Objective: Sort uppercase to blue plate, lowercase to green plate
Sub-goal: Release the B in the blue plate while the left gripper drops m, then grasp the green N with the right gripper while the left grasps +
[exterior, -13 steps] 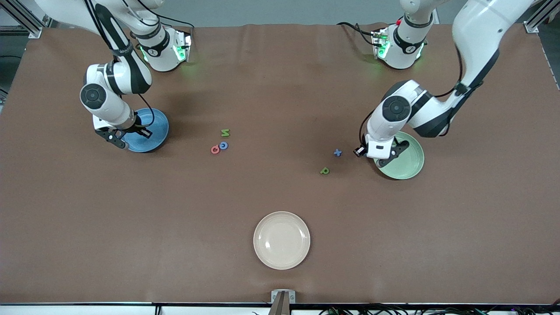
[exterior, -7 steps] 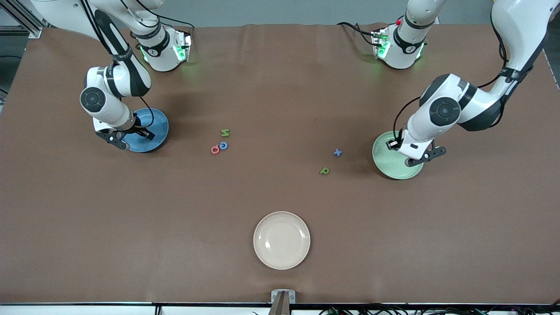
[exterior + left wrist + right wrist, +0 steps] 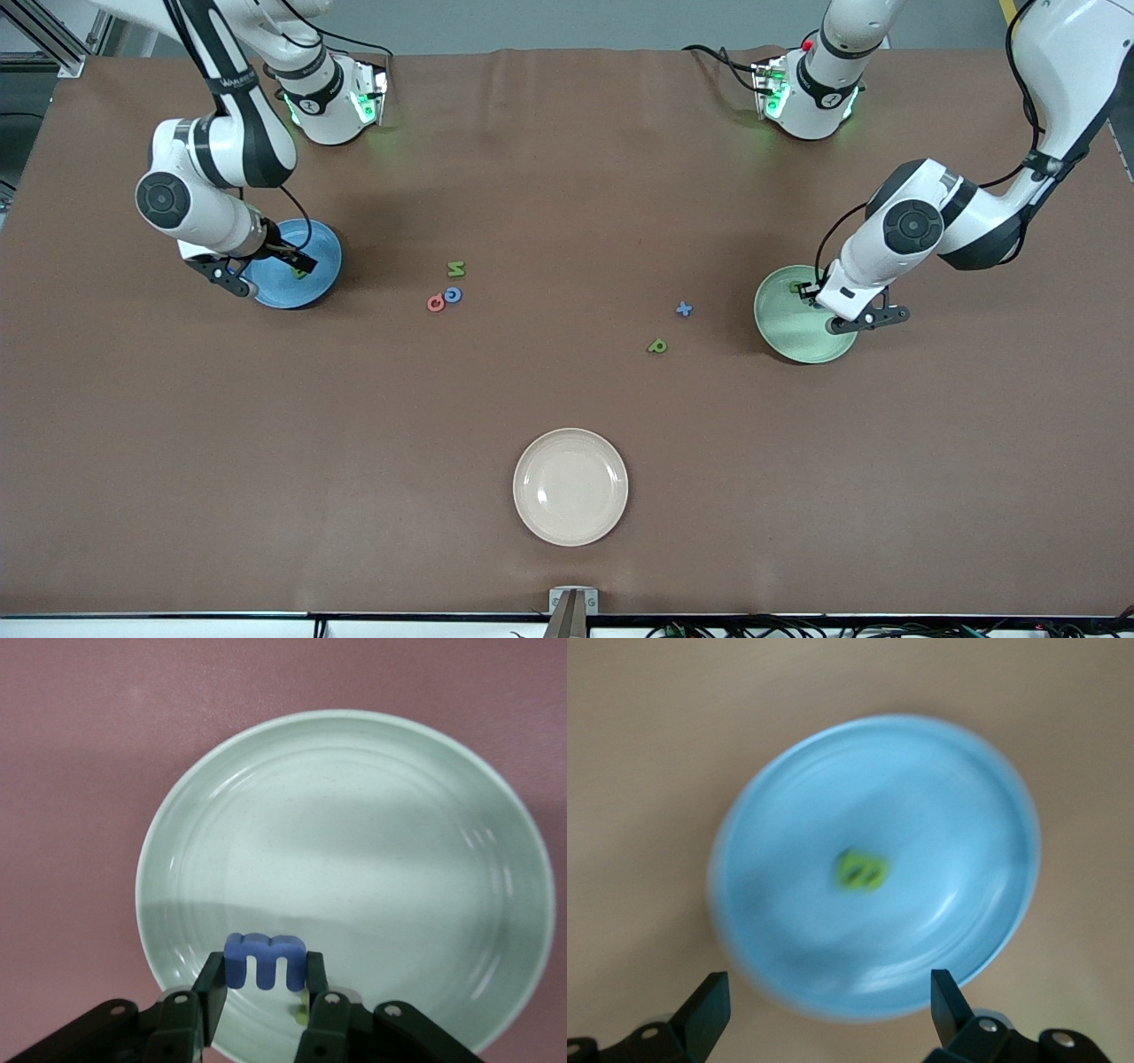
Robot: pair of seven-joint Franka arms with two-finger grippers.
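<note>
2 white arms with black joint bands, black cables, green-lit bases.

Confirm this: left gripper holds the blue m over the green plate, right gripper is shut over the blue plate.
Not quite: the right gripper is open, as the right wrist view shows, over the blue plate. The left gripper does hold the blue m over the green plate.

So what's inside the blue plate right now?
One small green letter lies near the middle of the blue plate, below the open right gripper. In the front view the right arm covers part of the plate, but the wrist view shows nothing else in it.
</note>
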